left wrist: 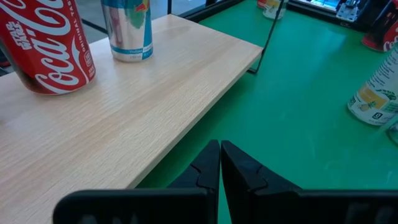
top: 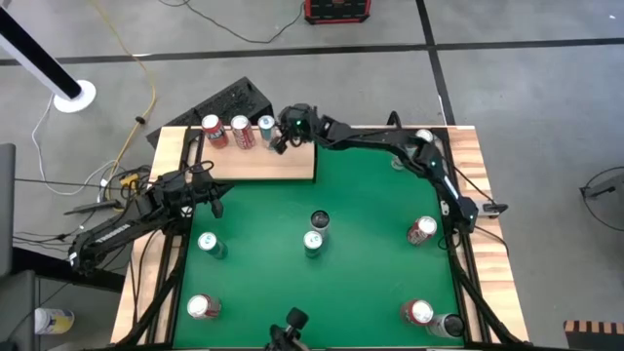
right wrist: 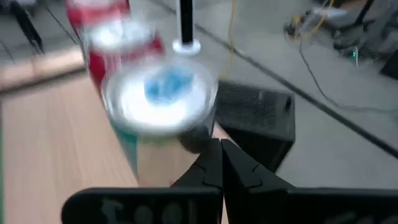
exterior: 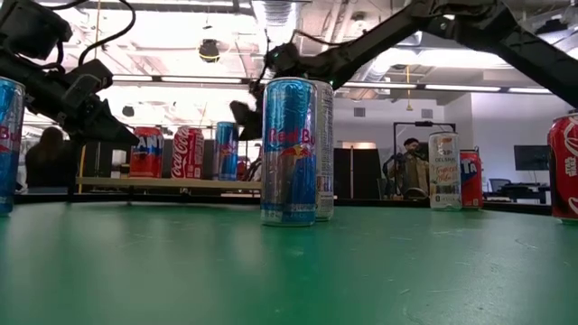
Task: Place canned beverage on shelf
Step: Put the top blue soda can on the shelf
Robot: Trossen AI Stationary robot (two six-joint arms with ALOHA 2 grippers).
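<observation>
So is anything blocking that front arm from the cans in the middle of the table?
Nothing visible does. The left gripper sits shut at the shelf's front edge, with only bare green table between it and the two middle cans.

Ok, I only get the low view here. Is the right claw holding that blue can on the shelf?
Observer: No. Its wrist view shows the right claw shut with nothing between its fingers. The blue-topped can stands just ahead of it.
Operator: Where is there room left on the shelf?
Observer: From above, the three cans line the back edge of the shelf, toward its left. The front strip is bare.
Operator: And the left claw?
Observer: The left claw is shut and empty, over the green felt by the shelf's front edge.
</observation>
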